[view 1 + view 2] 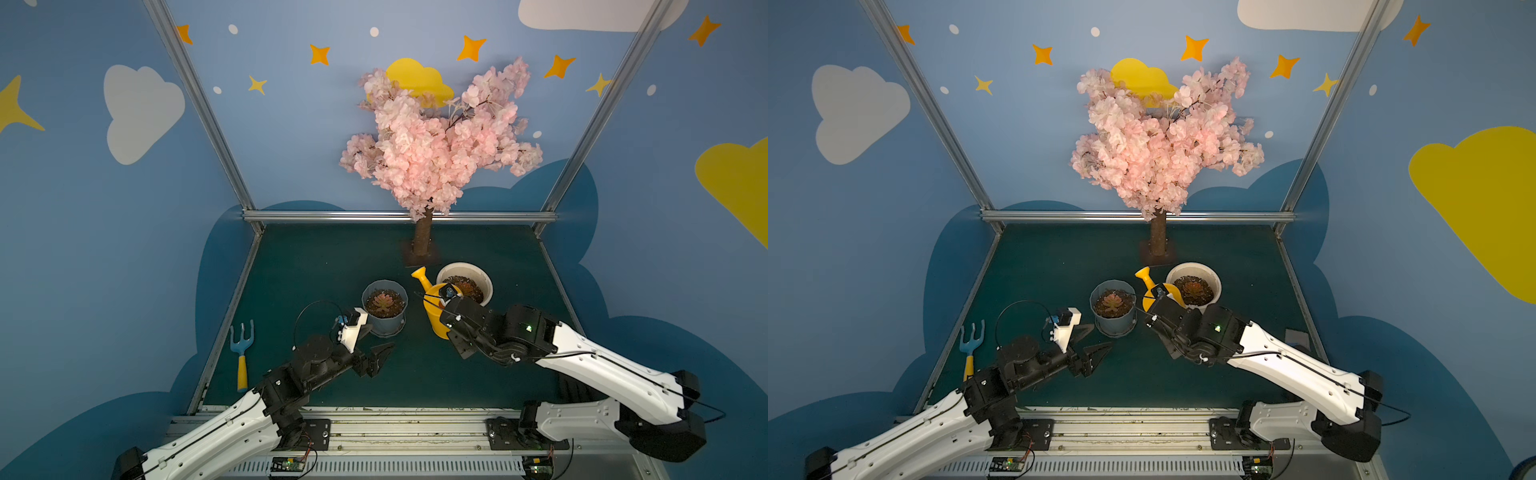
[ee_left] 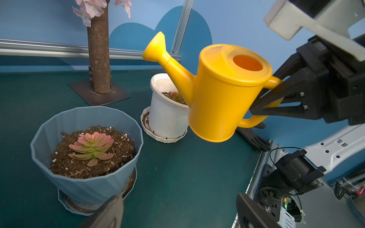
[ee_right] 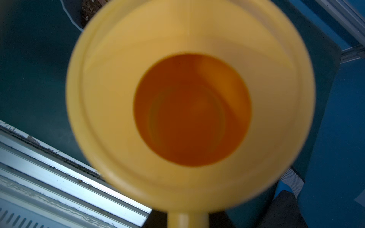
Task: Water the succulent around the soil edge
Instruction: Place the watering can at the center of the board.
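One pink blossom tree stands at the back of the green mat. My right claw is clamped on the handle of the yellow watering can. It holds the can off the mat, nearly upright, just in front of the white pot, spout aimed toward the tree's trunk. My left claw gapes wide, gripping nothing, just beside the blue pot. A pink-green succulent sits mid-soil in the blue pot. A redder succulent sits in the white pot. A small blue rake lies at the mat's left edge.
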### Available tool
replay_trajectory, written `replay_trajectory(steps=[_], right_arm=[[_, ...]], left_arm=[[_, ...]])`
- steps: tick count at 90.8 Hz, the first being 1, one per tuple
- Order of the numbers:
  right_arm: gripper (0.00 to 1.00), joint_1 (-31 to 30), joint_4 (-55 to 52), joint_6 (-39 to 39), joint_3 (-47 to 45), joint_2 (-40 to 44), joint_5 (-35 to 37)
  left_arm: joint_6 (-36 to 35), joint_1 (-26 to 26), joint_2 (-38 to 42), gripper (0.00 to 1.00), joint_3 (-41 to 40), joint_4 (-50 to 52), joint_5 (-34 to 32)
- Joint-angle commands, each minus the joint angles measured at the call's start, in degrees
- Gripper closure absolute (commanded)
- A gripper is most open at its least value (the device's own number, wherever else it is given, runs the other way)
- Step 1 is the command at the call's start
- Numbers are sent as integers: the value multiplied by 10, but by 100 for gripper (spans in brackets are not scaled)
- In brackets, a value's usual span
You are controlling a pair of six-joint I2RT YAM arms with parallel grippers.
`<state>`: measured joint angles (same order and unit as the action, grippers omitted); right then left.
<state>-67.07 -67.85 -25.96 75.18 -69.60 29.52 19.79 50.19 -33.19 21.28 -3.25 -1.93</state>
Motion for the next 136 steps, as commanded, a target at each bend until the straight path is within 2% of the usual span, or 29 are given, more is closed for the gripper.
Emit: replay_trajectory(steps=[1, 17, 39, 54, 66, 88, 104, 115, 120, 127, 136], right_arm=[[100, -25, 32, -102, -19, 4, 53], [100, -61, 40, -206, -48, -23, 104], [100, -105, 121, -347, -124, -95, 107], [100, -136, 146, -416, -140, -138, 129], [100, -145, 208, -446, -166, -147, 112], [100, -146, 257, -506, -205, -145, 87], [99, -147, 243, -507, -196, -167, 80], [80, -150, 238, -506, -189, -179, 80], [65, -150, 239, -505, -186, -182, 81], [37, -152, 239, -497, -178, -184, 77], [17, -152, 238, -483, -170, -186, 71]], left_arm=[[9, 2, 13, 8, -9, -4, -13], [-2, 4, 14, 9, -12, 2, -9], [-12, 9, 14, 9, -16, 3, -3], [-12, 10, 16, 9, -21, 5, 11], [-11, 10, 16, 9, -22, 5, 18], [-12, 11, 15, 8, -27, 5, 24], [-21, 12, 11, 8, -26, 4, 30], [-28, 11, 2, 8, -26, 5, 37], [-34, 11, -1, 8, -27, 8, 42], [-40, 10, -6, 8, -26, 14, 45], [-43, 12, -5, 8, -27, 17, 44]])
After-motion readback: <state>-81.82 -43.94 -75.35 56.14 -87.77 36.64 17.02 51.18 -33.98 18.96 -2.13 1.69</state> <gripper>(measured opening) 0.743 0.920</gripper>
